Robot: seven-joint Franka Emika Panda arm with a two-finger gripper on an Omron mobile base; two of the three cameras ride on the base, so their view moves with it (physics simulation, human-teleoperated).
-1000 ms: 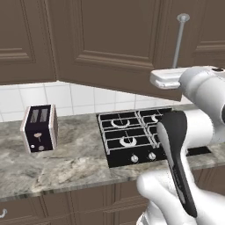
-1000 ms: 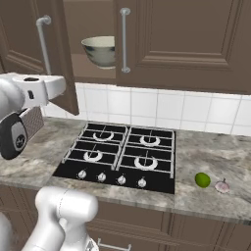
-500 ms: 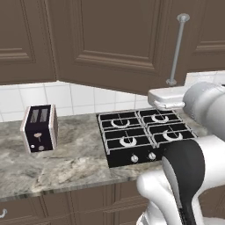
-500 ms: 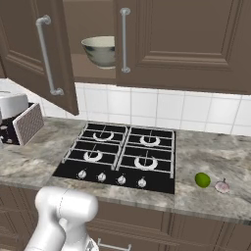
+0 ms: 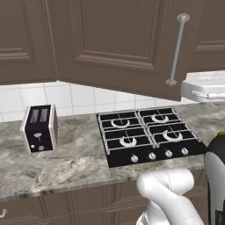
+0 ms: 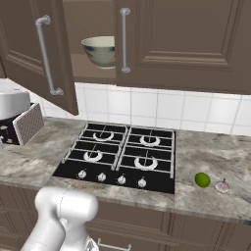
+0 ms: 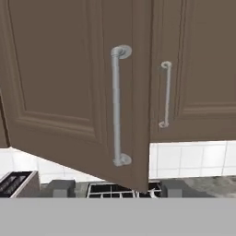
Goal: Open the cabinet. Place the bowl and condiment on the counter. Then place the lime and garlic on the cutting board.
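Your gripper is level, its fingers spread apart with nothing between them, facing the open cabinet door's handle just above.

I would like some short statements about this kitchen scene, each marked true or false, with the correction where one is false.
1. The left door of the cabinet is swung open. True.
2. The bowl sits on the counter. False: it is still on the shelf inside the cabinet.
3. The lime lies on the counter, right of the stove. True.
4. The lime and the garlic lie on a cutting board. False: both lie directly on the counter.
5. The jaws are closed around the door's handle. False: in the hand view the two finger tips stand apart below the handle, holding nothing.
6. A toaster stands left of the stove. True.
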